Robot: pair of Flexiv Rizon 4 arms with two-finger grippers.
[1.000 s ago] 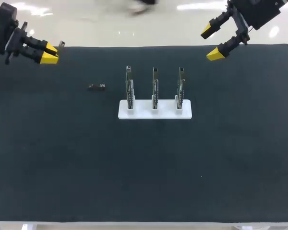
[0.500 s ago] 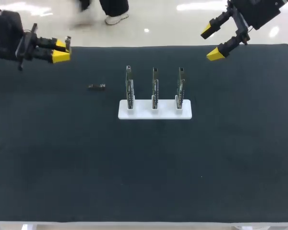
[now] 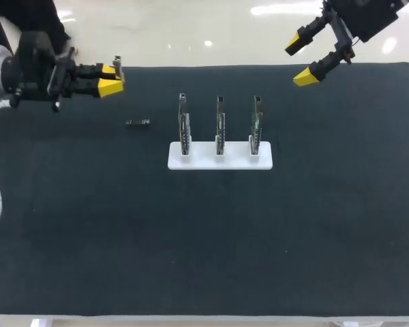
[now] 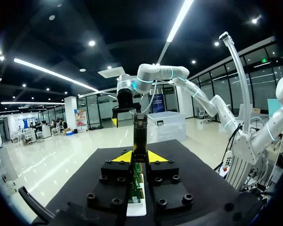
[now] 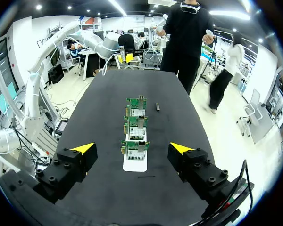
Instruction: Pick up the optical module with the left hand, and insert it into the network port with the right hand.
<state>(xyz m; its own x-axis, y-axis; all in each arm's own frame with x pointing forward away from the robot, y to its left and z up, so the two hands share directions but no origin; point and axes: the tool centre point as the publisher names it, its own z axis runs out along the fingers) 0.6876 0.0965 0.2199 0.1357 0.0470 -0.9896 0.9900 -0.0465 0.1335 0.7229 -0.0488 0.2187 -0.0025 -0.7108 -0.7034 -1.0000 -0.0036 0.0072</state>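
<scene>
The left arm (image 3: 27,65), black-cased with a pale link behind it, is coming in from the left side and lying nearly level, its wrist pointing toward the middle. The left pincer (image 3: 112,78) (image 4: 138,156), two black fingers with bright yellow tips, is keeping its fingers close together with only a narrow gap between them, gripping an object. The black right arm (image 3: 365,17) is entering at the far right corner, angled downward. The right pincer (image 3: 300,60) (image 5: 132,148), likewise yellow-tipped, is hanging with its fingers spread wide, gripping nothing.
</scene>
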